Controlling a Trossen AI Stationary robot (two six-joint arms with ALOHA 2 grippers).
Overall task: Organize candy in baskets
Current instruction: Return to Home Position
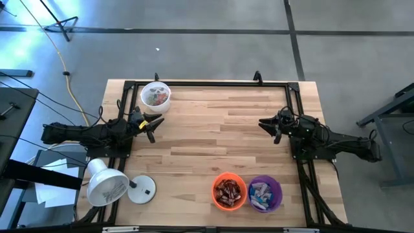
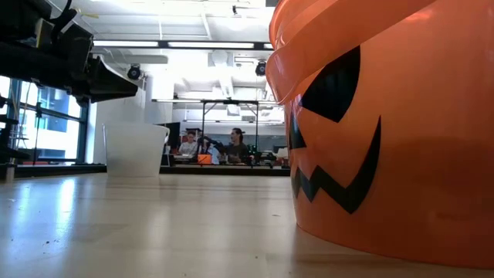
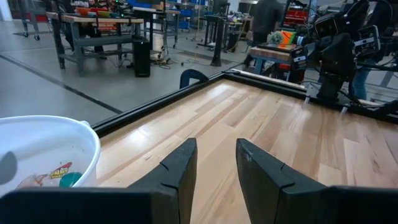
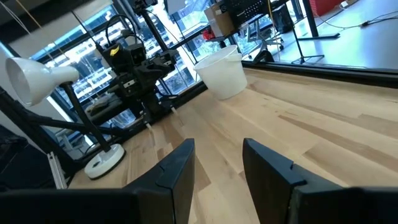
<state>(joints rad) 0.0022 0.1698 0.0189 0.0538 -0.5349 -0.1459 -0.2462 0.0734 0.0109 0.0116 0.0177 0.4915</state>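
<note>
Left gripper (image 1: pixel 152 124), nine o'clock, jaws narrowly parted, empty, just beside round white plastic bucket (image 1: pixel 142 96): a stray swing could tip it. Right gripper (image 1: pixel 268 125), three o'clock, likewise parted, empty

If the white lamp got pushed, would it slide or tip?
Likely tips: the lamp carries its wide dome shade to one side of its small round base. The smooth wood table gives little grip, so a nudge might slide it first.

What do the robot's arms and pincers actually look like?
The left arm and right arm are black, chunky and jointed; thin cables run by the left one. The left gripper and right gripper each have two flat, angular dark fingers.
</note>
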